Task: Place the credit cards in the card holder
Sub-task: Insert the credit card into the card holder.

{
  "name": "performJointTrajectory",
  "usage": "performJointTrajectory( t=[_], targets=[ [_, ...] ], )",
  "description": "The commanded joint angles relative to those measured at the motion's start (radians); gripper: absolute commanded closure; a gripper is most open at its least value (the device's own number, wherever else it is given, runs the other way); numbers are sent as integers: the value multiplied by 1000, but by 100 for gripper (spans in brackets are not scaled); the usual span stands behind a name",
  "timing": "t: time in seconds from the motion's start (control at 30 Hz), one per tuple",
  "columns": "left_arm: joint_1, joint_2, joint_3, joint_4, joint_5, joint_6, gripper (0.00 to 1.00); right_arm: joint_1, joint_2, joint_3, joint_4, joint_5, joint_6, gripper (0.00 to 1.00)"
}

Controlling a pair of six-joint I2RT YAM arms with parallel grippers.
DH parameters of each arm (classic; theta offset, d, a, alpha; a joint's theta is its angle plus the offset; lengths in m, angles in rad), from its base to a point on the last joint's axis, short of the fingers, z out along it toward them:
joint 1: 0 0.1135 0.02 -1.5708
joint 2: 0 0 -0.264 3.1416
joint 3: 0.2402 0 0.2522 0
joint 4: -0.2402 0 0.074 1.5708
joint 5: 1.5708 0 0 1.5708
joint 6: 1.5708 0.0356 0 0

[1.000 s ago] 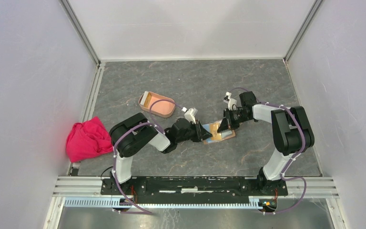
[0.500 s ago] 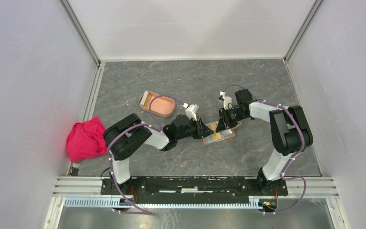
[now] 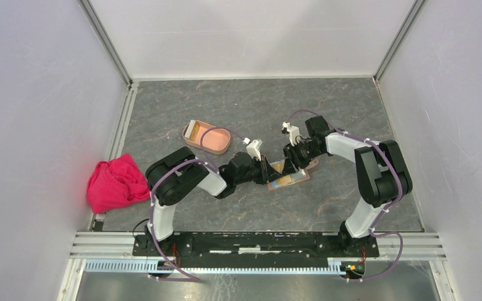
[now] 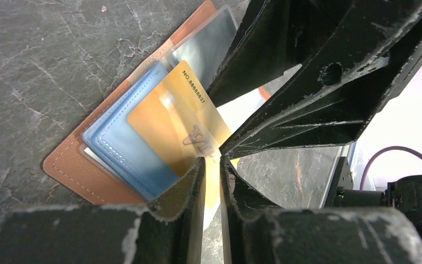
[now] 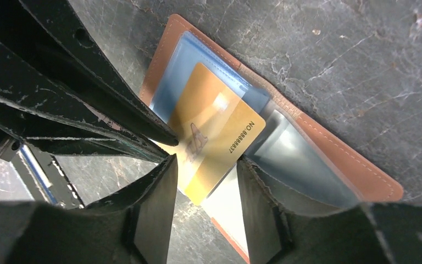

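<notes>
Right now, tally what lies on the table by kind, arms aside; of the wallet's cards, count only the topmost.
Card holder: 1
Brown wallet: 1
Orange card, topmost: 1
Pink cloth: 1
Total: 4

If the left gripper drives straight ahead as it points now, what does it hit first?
Probably the right gripper's fingers, right ahead over the orange card that the left gripper pinches; depth is unclear.

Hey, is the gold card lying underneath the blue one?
No, the gold card lies on top of the blue card, over the open brown wallet.
</notes>
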Motion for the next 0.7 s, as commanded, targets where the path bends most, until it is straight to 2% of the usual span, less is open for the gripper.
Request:
performJointTrajectory(
  t=[0.0,0.17,0.4,0.5,0.67],
  targets=[
    [4,10,20,11,-28,23,78,10,-21,10,18,74,-131,47],
    [6,2,-1,39,-29,21,78,41,-26,8,30,78,-162,44],
    [16,-63,-45,59,-53,33,73,45,-11,1,39,-3,-157,53],
    [19,-85,-65,78,-58,33,72,47,-25,1,34,-48,-172,54],
    [22,-142,-116,94,-86,36,71,60,-28,5,8,-91,-217,49]
  ],
)
